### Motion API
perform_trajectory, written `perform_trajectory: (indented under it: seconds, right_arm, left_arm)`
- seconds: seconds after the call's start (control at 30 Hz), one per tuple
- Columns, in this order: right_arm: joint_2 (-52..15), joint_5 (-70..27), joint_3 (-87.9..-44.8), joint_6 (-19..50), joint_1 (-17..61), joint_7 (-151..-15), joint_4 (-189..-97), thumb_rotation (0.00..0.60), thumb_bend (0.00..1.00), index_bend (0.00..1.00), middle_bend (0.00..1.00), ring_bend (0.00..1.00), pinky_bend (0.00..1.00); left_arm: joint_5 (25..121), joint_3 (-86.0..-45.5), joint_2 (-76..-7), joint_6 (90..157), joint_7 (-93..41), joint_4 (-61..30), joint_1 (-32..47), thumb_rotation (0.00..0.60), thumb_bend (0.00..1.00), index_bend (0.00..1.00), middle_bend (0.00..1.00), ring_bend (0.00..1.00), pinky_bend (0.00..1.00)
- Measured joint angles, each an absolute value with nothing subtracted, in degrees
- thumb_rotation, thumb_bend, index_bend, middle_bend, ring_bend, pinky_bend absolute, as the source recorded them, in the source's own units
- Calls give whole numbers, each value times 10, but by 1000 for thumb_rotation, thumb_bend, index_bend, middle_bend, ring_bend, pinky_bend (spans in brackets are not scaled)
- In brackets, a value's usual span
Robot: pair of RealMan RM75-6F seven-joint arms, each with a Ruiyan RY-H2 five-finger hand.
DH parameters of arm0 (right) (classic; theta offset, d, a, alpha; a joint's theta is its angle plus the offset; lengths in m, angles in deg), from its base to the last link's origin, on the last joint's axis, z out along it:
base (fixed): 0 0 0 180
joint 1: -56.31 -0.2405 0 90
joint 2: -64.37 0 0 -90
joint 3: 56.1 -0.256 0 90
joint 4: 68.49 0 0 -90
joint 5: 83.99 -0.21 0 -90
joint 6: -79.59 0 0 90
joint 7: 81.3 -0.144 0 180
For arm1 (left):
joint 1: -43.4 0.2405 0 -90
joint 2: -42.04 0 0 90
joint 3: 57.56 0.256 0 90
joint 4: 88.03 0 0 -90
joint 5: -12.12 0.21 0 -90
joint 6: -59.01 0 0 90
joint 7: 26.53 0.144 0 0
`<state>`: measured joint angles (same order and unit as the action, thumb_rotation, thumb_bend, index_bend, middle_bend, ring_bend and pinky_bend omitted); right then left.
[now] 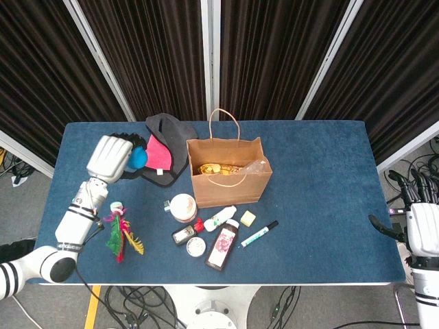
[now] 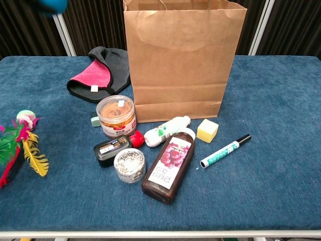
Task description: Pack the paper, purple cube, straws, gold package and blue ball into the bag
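The brown paper bag (image 1: pixel 226 179) stands upright at mid-table, its mouth open. Inside it I see the gold package (image 1: pixel 215 168) and a clear wrapper with the straws (image 1: pixel 254 165). My left hand (image 1: pixel 110 156) is raised over the table's left part, left of the bag, and grips the blue ball (image 1: pixel 139 158) in its fingers. In the chest view only the ball's lower edge (image 2: pixel 52 5) shows at the top left, left of the bag (image 2: pixel 183 60). My right hand (image 1: pixel 422 223) hangs open beyond the table's right edge. The paper and purple cube are hidden from both views.
A pink and grey cloth (image 1: pixel 164 147) lies right of the ball. In front of the bag lie a round tub (image 2: pixel 116 116), white bottle (image 2: pixel 165 130), yellow block (image 2: pixel 207 130), marker (image 2: pixel 225 151), dark bottle (image 2: pixel 168 165), pin tin (image 2: pixel 129 165) and a small black case (image 2: pixel 113 148). A feather toy (image 1: pixel 119 229) lies left.
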<state>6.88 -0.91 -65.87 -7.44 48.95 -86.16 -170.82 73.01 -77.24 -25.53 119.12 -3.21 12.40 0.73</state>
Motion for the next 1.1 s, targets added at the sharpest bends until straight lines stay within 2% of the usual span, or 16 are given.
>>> perform_trajectory:
  seconds: [0.23, 0.43, 0.87, 1.1]
  right_arm:
    - [85, 9, -627, -52, 500, -892, -1652, 600, 68, 129, 183, 7, 0]
    - [68, 12, -624, -55, 503, -891, -1614, 600, 67, 129, 184, 7, 0]
    - [-25, -15, -611, -13, 494, -843, -1506, 600, 68, 129, 184, 7, 0]
    - [-46, -19, -607, -1, 492, -858, -1471, 600, 67, 129, 184, 7, 0]
  left_arm:
    - [715, -821, -237, 1194, -4, 142, -49, 600, 285, 561, 564, 550, 490]
    - [684, -837, -243, 1193, -8, 148, -77, 600, 285, 561, 565, 549, 490]
    - [671, -840, -307, 1182, -33, 130, -140, 600, 285, 561, 565, 550, 490]
    - [668, -835, -350, 1183, -49, 118, -164, 600, 285, 561, 565, 550, 490]
